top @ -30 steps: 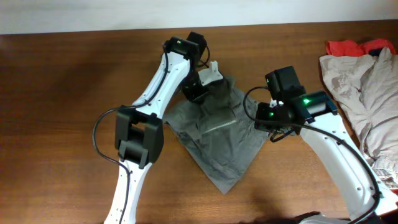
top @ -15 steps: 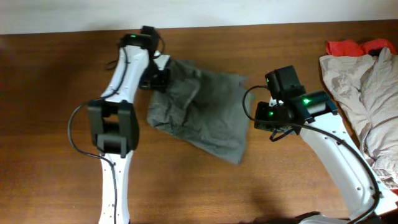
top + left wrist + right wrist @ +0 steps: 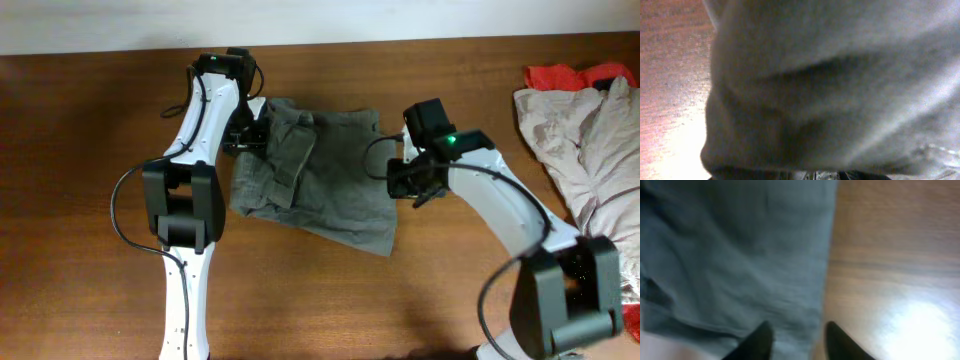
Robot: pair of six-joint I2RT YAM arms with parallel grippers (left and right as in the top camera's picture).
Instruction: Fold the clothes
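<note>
Grey-olive shorts (image 3: 320, 180) lie rumpled on a brown wooden table (image 3: 90, 200) between two robot arms, one at either side of the garment. The left gripper (image 3: 256, 135) is at the upper left edge of the shorts, and a thick ridge of bunched fabric runs down just beside its jaws. From that arm's own camera, blurred cloth (image 3: 840, 90) fills nearly the whole view and hides the fingers, with only a strip of bare wood (image 3: 670, 75) showing past the fabric. Whether those jaws are parted or clamped on the cloth cannot be told from either view.

The right gripper (image 3: 396, 182) is at the opposite edge of the shorts. Its wrist camera shows two dark fingertips (image 3: 762, 337) standing clearly apart, with nothing pinched between them. The right gripper (image 3: 799, 339) is low over the garment's edge: cloth (image 3: 730, 255) spreads ahead of the jaws and off to one side, and its border runs down into the gap between the fingers. Bare, glossy wood (image 3: 890, 255) lies on the other side of the jaws.

A pale beige garment (image 3: 575, 150) and a red cloth (image 3: 560, 75) are heaped at the table's far end, well apart from the right jaws and on the side away from the shorts.
</note>
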